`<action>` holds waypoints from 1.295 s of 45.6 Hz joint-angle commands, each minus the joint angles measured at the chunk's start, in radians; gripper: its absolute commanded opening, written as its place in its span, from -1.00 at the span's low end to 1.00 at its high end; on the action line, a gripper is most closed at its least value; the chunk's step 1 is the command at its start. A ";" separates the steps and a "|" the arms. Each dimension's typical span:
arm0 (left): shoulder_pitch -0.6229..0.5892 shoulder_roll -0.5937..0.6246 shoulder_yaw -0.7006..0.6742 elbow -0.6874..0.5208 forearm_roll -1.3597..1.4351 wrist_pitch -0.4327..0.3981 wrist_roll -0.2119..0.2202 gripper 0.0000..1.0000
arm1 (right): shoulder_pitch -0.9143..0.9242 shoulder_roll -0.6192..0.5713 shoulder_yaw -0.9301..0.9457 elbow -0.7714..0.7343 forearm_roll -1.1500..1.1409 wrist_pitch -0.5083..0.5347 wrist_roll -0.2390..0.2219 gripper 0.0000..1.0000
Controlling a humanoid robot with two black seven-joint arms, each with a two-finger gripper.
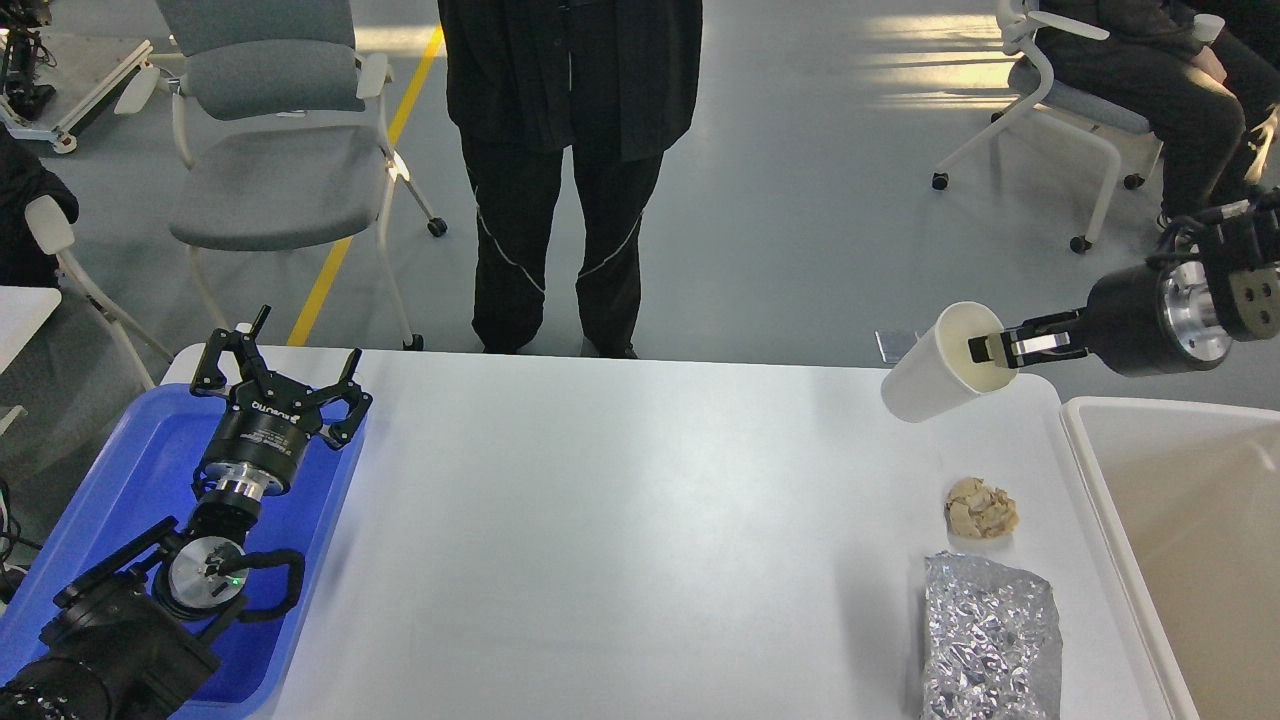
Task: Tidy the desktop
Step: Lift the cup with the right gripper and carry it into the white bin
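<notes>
- The right claw (985,348) is pinched on the rim of a white paper cup (938,368), one finger inside the mouth. The cup hangs tilted above the far right corner of the surface (620,520), just beside the beige bin (1085,470). My guess is it's headed for the bin.
- The left claw (281,372) is spread wide with nothing in it, hovering over the blue tray (150,460) way off on the opposite side from the bin. Looks parked out of the way.
- Not cleared yet: a crumpled tan paper wad (981,508) and a foil-wrapped bundle (990,640), both on the surface near the bin, so an easy reach for the right arm.
</notes>
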 commanded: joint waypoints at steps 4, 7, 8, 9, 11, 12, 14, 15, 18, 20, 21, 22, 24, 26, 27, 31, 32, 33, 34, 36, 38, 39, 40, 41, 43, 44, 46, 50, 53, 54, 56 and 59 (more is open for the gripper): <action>0.000 0.000 0.001 -0.001 0.000 0.000 0.000 1.00 | 0.046 -0.123 0.006 0.011 -0.041 0.033 -0.001 -1.00; 0.000 0.000 -0.001 -0.001 0.000 0.000 -0.001 1.00 | 0.041 -0.149 0.006 0.011 -0.041 0.032 -0.001 -1.00; 0.000 0.000 -0.001 0.001 0.000 0.000 0.000 1.00 | 0.040 -0.160 0.006 0.011 -0.041 0.031 -0.001 -1.00; 0.000 0.000 -0.001 -0.001 0.000 0.000 -0.001 1.00 | 0.037 -0.172 0.006 0.011 -0.041 0.030 -0.001 -1.00; 0.000 0.000 -0.001 -0.001 0.000 0.000 -0.001 1.00 | 0.034 -0.190 0.006 0.008 -0.043 0.025 0.000 -1.00; 0.000 0.000 0.001 -0.001 0.000 0.000 -0.001 1.00 | 0.032 -0.197 0.008 0.005 -0.041 0.024 0.000 -1.00; 0.000 0.000 -0.001 -0.001 0.000 0.000 0.000 1.00 | 0.030 -0.210 0.014 -0.010 -0.035 0.019 0.000 -1.00; 0.000 0.000 -0.001 0.001 0.000 0.000 -0.001 1.00 | 0.027 -0.221 0.019 -0.018 -0.034 0.016 0.000 -1.00; 0.000 0.000 -0.001 -0.001 0.000 0.000 0.000 1.00 | 0.008 -0.261 0.033 -0.032 -0.032 -0.004 0.002 -1.00; 0.000 0.000 -0.001 0.001 0.000 0.000 0.000 1.00 | -0.015 -0.279 0.042 -0.047 -0.032 -0.022 0.005 -1.00; 0.000 0.000 -0.001 0.001 0.000 0.000 -0.001 1.00 | -0.028 -0.285 0.046 -0.056 -0.031 -0.030 0.006 -1.00; 0.000 0.000 -0.001 0.001 0.000 0.000 0.000 1.00 | -0.048 -0.293 0.054 -0.071 -0.028 -0.040 0.006 -1.00; 0.002 0.000 -0.001 0.001 -0.002 0.000 -0.001 1.00 | -0.068 -0.310 0.063 -0.085 -0.014 -0.048 0.006 -1.00; 0.002 0.000 -0.001 0.001 -0.002 0.000 -0.001 1.00 | -0.086 -0.331 0.071 -0.097 0.012 -0.053 0.008 -1.00; 0.002 0.000 -0.001 0.001 0.000 0.000 -0.001 1.00 | -0.095 -0.336 0.071 -0.110 0.027 -0.056 0.008 -1.00; 0.002 0.000 -0.001 0.001 -0.002 0.000 -0.001 1.00 | -0.175 -0.330 0.069 -0.235 0.136 -0.103 0.034 -1.00; 0.002 0.000 -0.001 0.001 -0.002 0.001 -0.001 1.00 | -0.199 -0.322 0.069 -0.261 0.167 -0.116 0.043 -1.00; 0.002 0.000 -0.001 0.001 -0.002 0.001 -0.001 1.00 | -0.227 -0.313 0.071 -0.287 0.199 -0.125 0.055 -1.00; 0.002 0.000 -0.001 0.001 -0.002 0.000 -0.001 1.00 | -0.256 -0.304 0.072 -0.312 0.231 -0.133 0.066 -1.00; 0.002 0.000 -0.001 0.001 -0.002 0.000 -0.001 1.00 | -0.305 -0.296 0.077 -0.352 0.280 -0.143 0.083 -1.00; 0.002 0.000 -0.001 0.001 -0.002 0.000 -0.001 1.00 | -0.347 -0.292 0.086 -0.389 0.319 -0.149 0.094 -1.00; 0.002 0.000 -0.001 0.001 -0.002 0.000 -0.001 1.00 | -0.367 -0.287 0.089 -0.407 0.336 -0.153 0.097 -1.00; 0.002 0.000 -0.001 0.001 -0.002 0.001 -0.001 1.00 | -0.388 -0.281 0.091 -0.423 0.350 -0.159 0.098 -1.00; 0.002 0.000 -0.001 0.001 -0.002 0.000 -0.001 1.00 | -0.410 -0.275 0.094 -0.435 0.366 -0.165 0.100 -1.00; 0.002 0.000 -0.001 0.001 -0.002 0.000 -0.001 1.00 | -0.462 -0.264 0.095 -0.453 0.403 -0.182 0.103 -1.00; 0.002 0.000 -0.001 0.001 -0.002 0.000 -0.001 1.00 | -0.483 -0.264 0.098 -0.459 0.422 -0.191 0.103 -1.00; 0.002 0.000 -0.001 0.001 -0.002 0.001 -0.001 1.00 | -0.526 -0.263 0.108 -0.475 0.460 -0.208 0.104 -1.00; 0.000 0.000 -0.001 0.001 0.000 0.000 -0.001 1.00 | -0.601 -0.261 0.128 -0.492 0.546 -0.228 0.106 -1.00; 0.000 0.000 -0.001 0.001 -0.002 0.000 -0.001 1.00 | -0.650 -0.256 0.146 -0.502 0.604 -0.251 0.106 -1.00; 0.000 0.000 -0.001 0.001 -0.002 0.000 -0.001 1.00 | -0.666 -0.252 0.151 -0.506 0.621 -0.261 0.106 -1.00; 0.000 0.000 -0.001 0.001 -0.002 0.000 -0.001 1.00 | -0.703 -0.230 0.158 -0.513 0.653 -0.289 0.106 -1.00; 0.000 0.000 -0.001 0.001 0.000 0.000 0.000 1.00 | -0.765 -0.197 0.161 -0.521 0.693 -0.335 0.104 -1.00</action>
